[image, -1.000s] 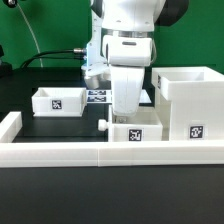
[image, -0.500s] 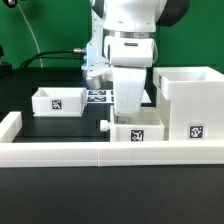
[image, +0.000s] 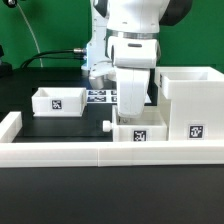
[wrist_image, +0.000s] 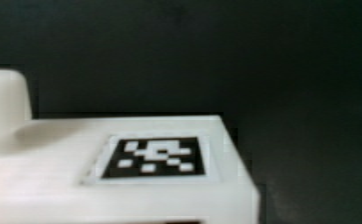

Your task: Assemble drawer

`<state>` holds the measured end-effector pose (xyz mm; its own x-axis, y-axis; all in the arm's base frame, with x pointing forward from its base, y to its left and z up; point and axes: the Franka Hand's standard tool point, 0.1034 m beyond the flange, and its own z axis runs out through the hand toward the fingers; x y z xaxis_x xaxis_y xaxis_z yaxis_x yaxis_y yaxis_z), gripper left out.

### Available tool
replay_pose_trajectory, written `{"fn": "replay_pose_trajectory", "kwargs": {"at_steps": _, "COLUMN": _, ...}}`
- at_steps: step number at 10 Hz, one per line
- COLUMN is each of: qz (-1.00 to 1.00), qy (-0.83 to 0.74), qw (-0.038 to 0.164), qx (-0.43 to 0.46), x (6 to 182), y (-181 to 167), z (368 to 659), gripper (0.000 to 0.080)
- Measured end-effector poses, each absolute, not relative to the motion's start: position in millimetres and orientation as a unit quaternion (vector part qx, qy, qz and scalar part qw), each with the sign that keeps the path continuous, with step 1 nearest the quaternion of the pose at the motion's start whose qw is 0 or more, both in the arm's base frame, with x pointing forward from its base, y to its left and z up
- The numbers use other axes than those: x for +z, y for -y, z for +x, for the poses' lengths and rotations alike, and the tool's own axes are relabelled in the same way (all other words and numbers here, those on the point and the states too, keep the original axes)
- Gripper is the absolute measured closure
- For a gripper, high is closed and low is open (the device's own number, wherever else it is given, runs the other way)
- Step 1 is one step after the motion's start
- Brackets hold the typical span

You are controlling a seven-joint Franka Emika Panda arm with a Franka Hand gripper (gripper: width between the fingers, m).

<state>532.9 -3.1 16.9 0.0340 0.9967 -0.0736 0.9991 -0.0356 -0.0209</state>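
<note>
Directly under pincer (image: 133, 119): knobbed tray (image: 140, 134), apparently touching box shell (image: 190, 100); pincer state hidden, cannot tell.

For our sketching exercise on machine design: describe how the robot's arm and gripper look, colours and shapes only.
The arm has smooth, rounded white shells with dark sections near the top. The gripper body is a white block; no markings show.

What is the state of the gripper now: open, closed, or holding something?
Gripper: cannot be told; it is low over the knobbed tray, and neither view shows its fingers.
</note>
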Motion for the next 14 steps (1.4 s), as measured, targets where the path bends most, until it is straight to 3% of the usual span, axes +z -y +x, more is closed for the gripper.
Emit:
{"fn": "replay_pose_trajectory", "kwargs": {"at_steps": 5, "qz": 0.728, "qy": -0.685, "qw": 0.018, "qx": -0.033, "x": 16.0, "y": 3.3, "z": 533.1, "gripper": 0.0755}}
{"fn": "replay_pose_trajectory", "kwargs": {"at_steps": 7, "qz": 0.728, "qy": -0.684, "qw": 0.033, "qx": -0.013, "x": 15.9, "y": -3.0, "z": 536.1, "gripper": 0.0755}}
{"fn": "replay_pose_trajectory", "kwargs": {"at_steps": 14, "qz": 0.731, "qy": -0.682, "qw": 0.030, "qx": -0.019, "x": 14.1, "y": -6.4, "z": 533.1, "gripper": 0.0755}}
